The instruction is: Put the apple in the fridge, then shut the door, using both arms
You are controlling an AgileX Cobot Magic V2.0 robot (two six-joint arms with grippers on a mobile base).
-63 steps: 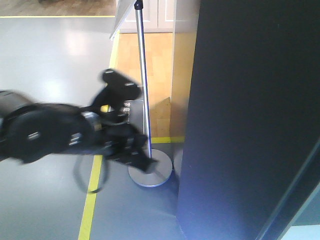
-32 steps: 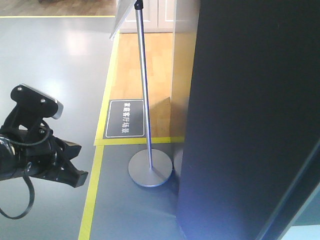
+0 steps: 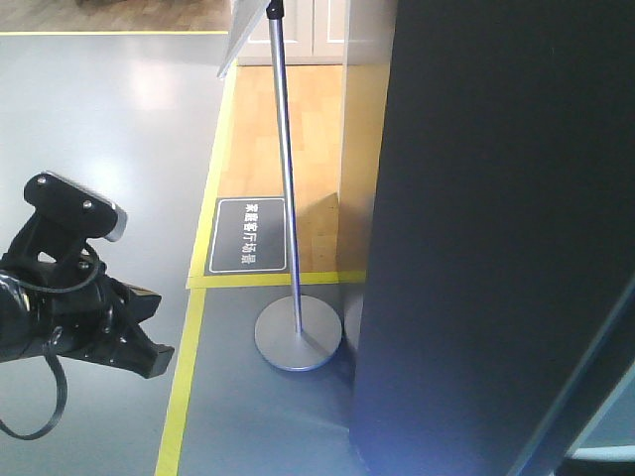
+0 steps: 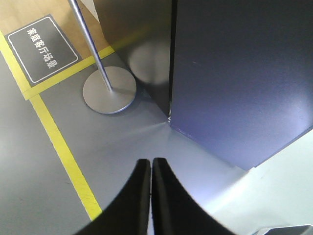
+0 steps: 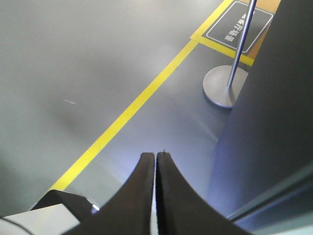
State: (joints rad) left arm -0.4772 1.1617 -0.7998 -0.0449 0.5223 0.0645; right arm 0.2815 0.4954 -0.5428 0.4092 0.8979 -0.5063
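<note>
Where the front view looks down, the door [image 3: 496,228] fills the right side as a dark blue-grey face, and it meets the fridge [image 4: 142,34] at an upright edge. The grey floor [image 3: 99,119] carries a yellow line [image 3: 179,397]. A black arm [image 3: 60,317] hangs low at left, apart from the pole stand [image 3: 298,332] and floor sign [image 3: 250,235]. The left tool [image 4: 150,162] and right tool [image 5: 155,155] each have fingers pressed together, gripping nothing.
</note>
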